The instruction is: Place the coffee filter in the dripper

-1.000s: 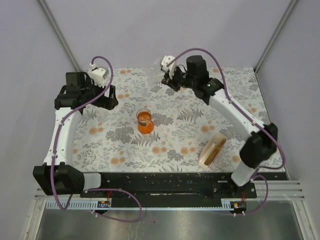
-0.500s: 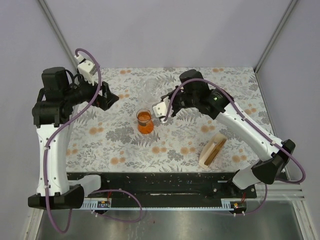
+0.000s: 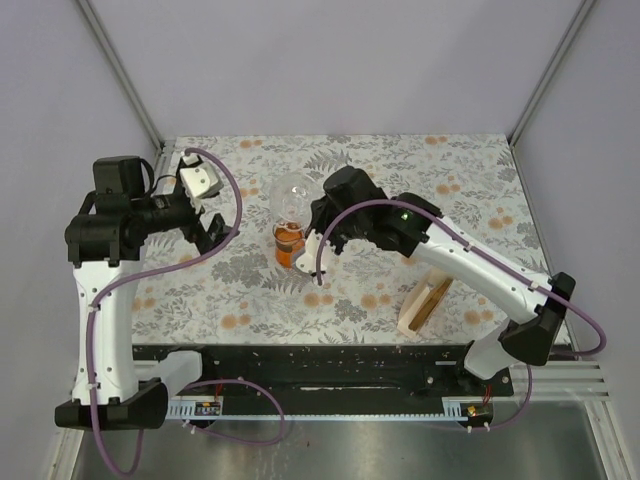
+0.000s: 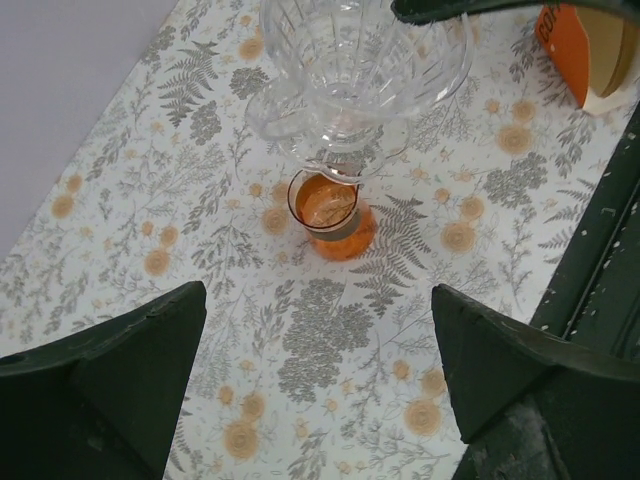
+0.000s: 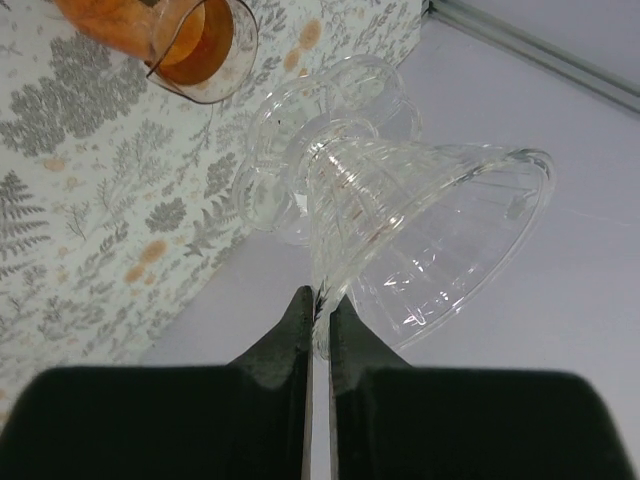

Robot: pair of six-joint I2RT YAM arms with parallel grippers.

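The dripper (image 3: 290,195), a clear ribbed glass funnel, hangs tilted in the air just above a small glass vessel with an orange base (image 3: 288,248). My right gripper (image 3: 312,216) is shut on the dripper's glass rim. In the right wrist view the funnel (image 5: 400,230) points away, with the orange vessel (image 5: 190,40) beyond it. My left gripper (image 4: 318,292) is open and holds nothing; it looks down at the dripper (image 4: 350,70) and the vessel (image 4: 330,215). It hovers left of them (image 3: 208,228). The coffee filters are in the holder at the front right.
A beige wedge-shaped holder (image 3: 425,300) with a stack of brown coffee filters stands at the front right, also seen at the corner of the left wrist view (image 4: 590,45). The floral mat (image 3: 200,290) covers the table. Grey walls enclose the back and sides.
My right arm swung from the back of the table to the middle, bringing the dripper over the orange vessel. My left arm rose and turned toward the centre.
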